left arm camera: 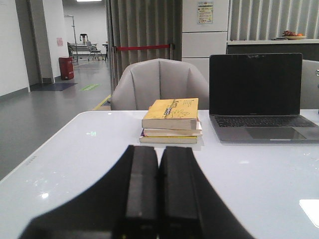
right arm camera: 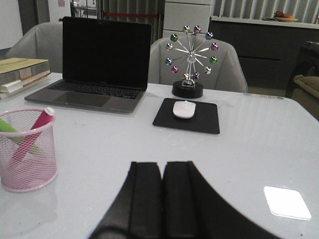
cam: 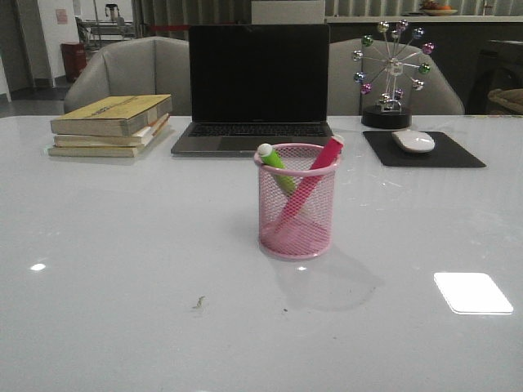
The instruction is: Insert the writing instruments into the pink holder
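Observation:
The pink holder (cam: 297, 204) stands upright in the middle of the table, also seen in the right wrist view (right arm camera: 26, 152). Both markers lean inside it: the lime green marker (cam: 276, 166) with its whitish end up at the left rim, and the pink marker (cam: 315, 175) slanting to the right rim. Through the mesh the right wrist view shows the pink marker (right arm camera: 36, 129) and green marker (right arm camera: 9, 125). My left gripper (left arm camera: 159, 149) is shut and empty, pointing at the books. My right gripper (right arm camera: 162, 166) is shut and empty, well right of the holder. Neither gripper appears in the front view.
A stack of books (cam: 113, 124) lies at the back left, an open laptop (cam: 257, 86) behind the holder. At the back right are a black mouse pad (cam: 422, 149) with a white mouse (cam: 413, 140) and a ferris-wheel ornament (cam: 391, 72). Chairs stand beyond the table.

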